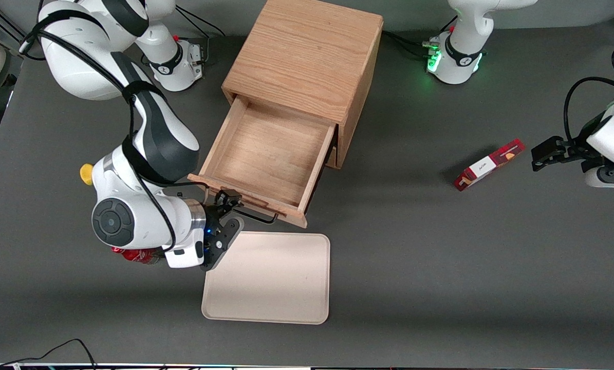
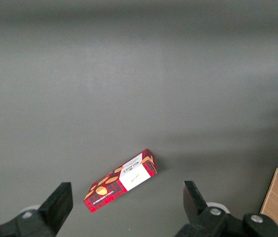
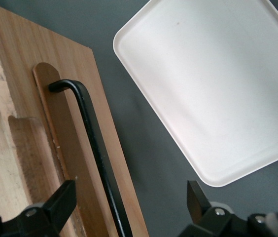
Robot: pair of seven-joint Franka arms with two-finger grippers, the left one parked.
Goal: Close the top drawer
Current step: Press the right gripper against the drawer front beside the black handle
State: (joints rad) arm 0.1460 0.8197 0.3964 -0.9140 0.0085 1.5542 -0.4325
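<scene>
My main worry is a skewed push. The top drawer [image 1: 271,154] stands pulled well out of the light oak cabinet [image 1: 307,56], empty, its front panel facing the front camera, and the gripper [image 1: 223,205] sits at the working arm's end of that panel, not at its middle. If I drive in from there, I judge the box could twist in its runners and bind, or the whole cabinet could slide on the surface [image 1: 440,267] instead of the drawer going home. A second risk is the black wire handle [image 3: 92,148]: one finger lies on the wood side of it and the other on the open side, so a careless move could hook the bar and drag the drawer outward. The cream tray [image 1: 271,277] lies just beside the drawer front, at about six o'clock from it in the front view, and I could nudge it with the wrist if I drop lower. A red item [image 1: 134,254] and a small yellow thing [image 1: 86,173] show partly under the arm; I cannot tell what they are.

The fingers [image 3: 60,205] are spread wide and hold nothing. In the right wrist view they straddle the handle, with the bar running between them and clear space on each side; I see no contact with bar or panel. The red snack box [image 1: 488,164] lies toward the parked arm's end, at roughly three o'clock from the cabinet, well apart.
</scene>
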